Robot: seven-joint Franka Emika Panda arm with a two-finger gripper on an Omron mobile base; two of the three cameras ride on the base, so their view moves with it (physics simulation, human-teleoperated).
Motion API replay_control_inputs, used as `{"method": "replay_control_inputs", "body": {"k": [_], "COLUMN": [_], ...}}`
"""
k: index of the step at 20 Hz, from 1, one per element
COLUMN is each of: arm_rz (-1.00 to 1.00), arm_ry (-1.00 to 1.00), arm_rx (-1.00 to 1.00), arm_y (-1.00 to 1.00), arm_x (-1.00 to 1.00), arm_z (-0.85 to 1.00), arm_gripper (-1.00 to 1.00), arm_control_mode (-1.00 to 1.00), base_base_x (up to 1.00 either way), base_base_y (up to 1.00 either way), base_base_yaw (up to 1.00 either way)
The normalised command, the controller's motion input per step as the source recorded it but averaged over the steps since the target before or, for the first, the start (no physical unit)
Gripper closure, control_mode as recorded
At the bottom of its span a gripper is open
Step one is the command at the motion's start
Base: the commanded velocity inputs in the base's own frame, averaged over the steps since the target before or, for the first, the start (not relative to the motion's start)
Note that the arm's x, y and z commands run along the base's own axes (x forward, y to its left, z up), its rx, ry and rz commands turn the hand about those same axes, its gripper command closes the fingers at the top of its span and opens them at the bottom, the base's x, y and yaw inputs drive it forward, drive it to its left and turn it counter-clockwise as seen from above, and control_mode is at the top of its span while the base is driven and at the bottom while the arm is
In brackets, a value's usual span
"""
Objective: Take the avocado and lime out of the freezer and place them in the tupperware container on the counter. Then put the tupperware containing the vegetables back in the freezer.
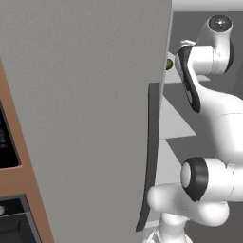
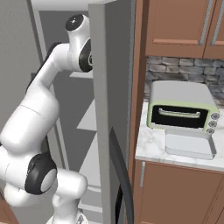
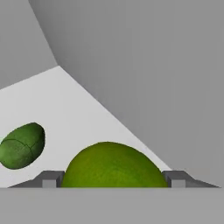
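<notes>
brown wooden cabinets point(image 2: 175, 26), stone backsplash point(image 2: 183, 70)

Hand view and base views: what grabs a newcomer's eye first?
In the hand view, the lime looms large between the closed gripper's fingertips, on a white shelf of the freezer, with the avocado lying apart at the left. From the base views, the freezer's big grey door stands open with the white arm reaching inside. On the counter sits the tupperware container, just in front of the toaster oven.
</notes>
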Motion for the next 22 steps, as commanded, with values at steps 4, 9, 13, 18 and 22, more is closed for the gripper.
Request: {"method": "replay_control_inputs", "body": {"k": [4,9,13,18,22], "arm_rz": [0.06,0.07,0.04,0.02,0.02], "arm_ry": [0.04,0.01,0.0,0.0,0.01], "arm_rx": [0.07,0.02,0.0,0.0,0.0], "arm_y": [0.25,0.32,0.39,0.42,0.31], "arm_x": [-0.79,-0.88,-0.76,-0.53,-0.26], "arm_z": [0.23,0.01,-0.08,-0.26,-0.35], "arm_gripper": [1.0,1.0,1.0,1.0,1.0], "arm_control_mode": [-1.0,-1.0,-1.0,-1.0,-1.0], "base_base_x": [0.0,0.0,0.0,0.0,0.0], "base_base_y": [0.0,0.0,0.0,0.0,0.0], "base_base_yaw": [0.0,0.0,0.0,0.0,0.0]}}
